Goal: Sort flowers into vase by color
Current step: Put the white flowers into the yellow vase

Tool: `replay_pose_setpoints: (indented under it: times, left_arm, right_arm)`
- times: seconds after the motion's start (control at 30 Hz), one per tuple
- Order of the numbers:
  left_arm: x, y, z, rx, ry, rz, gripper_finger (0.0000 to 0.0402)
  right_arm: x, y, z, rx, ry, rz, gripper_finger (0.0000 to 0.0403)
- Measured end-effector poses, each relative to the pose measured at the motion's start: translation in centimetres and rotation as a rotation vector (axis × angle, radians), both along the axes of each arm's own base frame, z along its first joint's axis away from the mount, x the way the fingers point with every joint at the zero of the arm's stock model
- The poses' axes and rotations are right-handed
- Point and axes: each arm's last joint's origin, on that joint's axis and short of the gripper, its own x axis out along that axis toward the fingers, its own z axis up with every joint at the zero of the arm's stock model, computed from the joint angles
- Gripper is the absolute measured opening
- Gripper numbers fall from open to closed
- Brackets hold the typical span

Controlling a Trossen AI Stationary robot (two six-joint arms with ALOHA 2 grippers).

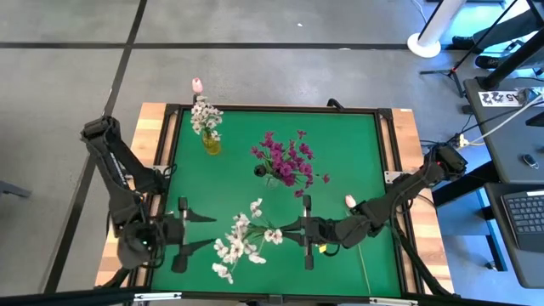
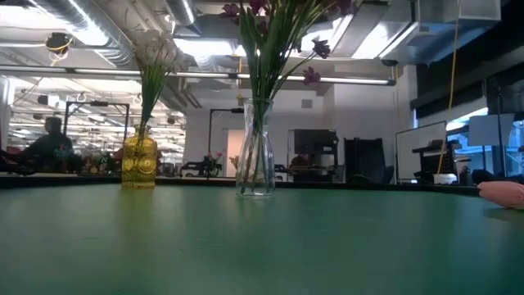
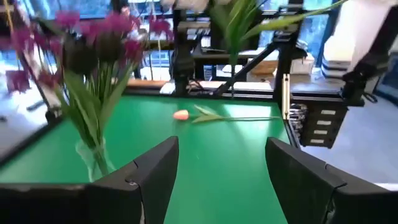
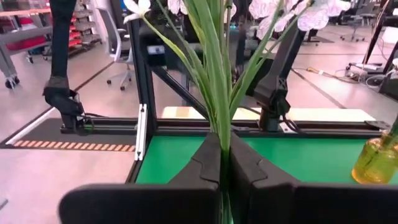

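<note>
**Op:** Two vases up. Yellow vase (image 1: 211,141) at the far left of the green mat (image 1: 357,153) with a small white cluster (image 1: 205,115) already in it, clear vase (image 1: 261,171) near the middle with the magenta spray (image 1: 287,160).

**QA:** Grippers?

**Op:** My right gripper (image 4: 225,163) is clenched on the stems of a white bunch (image 1: 242,240), held above the mat at the near edge, blossoms pointing toward the left arm. Left gripper (image 1: 189,229) is released, fingers spread, hovering just beside those blossoms, holding nothing.

**QA:** Risks from here?

**Op:** First, I judge the grip sits low on thin stems, so the bunch could swing or slip in transit. Second, the stems look fanned out, and the yellow vase has a narrow mouth that already holds stems; a splayed stem could catch the rim and tip it. Third, the left fingers are close to the blossoms; moving either arm carelessly could snag petals. Wrong vase is possible too, since the clear one is nearer.

**QA:** Counts?

**Op:** Two vases, two arms. One white cluster placed, one white bunch in hand, one magenta spray placed. One pink tulip bud (image 1: 349,201) lying on the mat by the right arm, one more pink bud (image 1: 197,84) on a tall stem in the yellow vase. Individual stems, can't count them.
</note>
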Motion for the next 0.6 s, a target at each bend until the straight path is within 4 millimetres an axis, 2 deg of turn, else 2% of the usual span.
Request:
replay_pose_setpoints:
  times: [0.13, 0.23, 0.33, 0.47, 0.6]
  left_arm:
    - [2.0, 1.4, -2.6, -0.111, -0.004, 0.007, 0.0235]
    - [4.4, 2.8, -3.5, -0.217, -0.063, -0.110, 0.0235]
    - [6.6, 3.8, -3.5, -0.225, -0.182, -0.240, 0.0235]
    - [8.7, 4.6, -2.9, -0.173, -0.320, -0.278, 0.0235]
    - [10.3, 4.8, -2.4, -0.145, -0.377, -0.320, 0.0235]
  right_arm:
    - [0.1, 0.0, 0.2, 0.002, -0.023, 0.003, 0.0010]
    - [0.3, -0.4, 0.2, 0.002, -0.022, -0.002, 0.0010]
    - [0.5, -0.6, 0.3, 0.010, -0.031, 0.008, 0.0005]
    - [0.5, -0.5, 0.3, 0.012, -0.030, 0.025, 0.0007]
    - [0.5, -0.5, 0.3, 0.012, -0.030, 0.027, 0.0010]
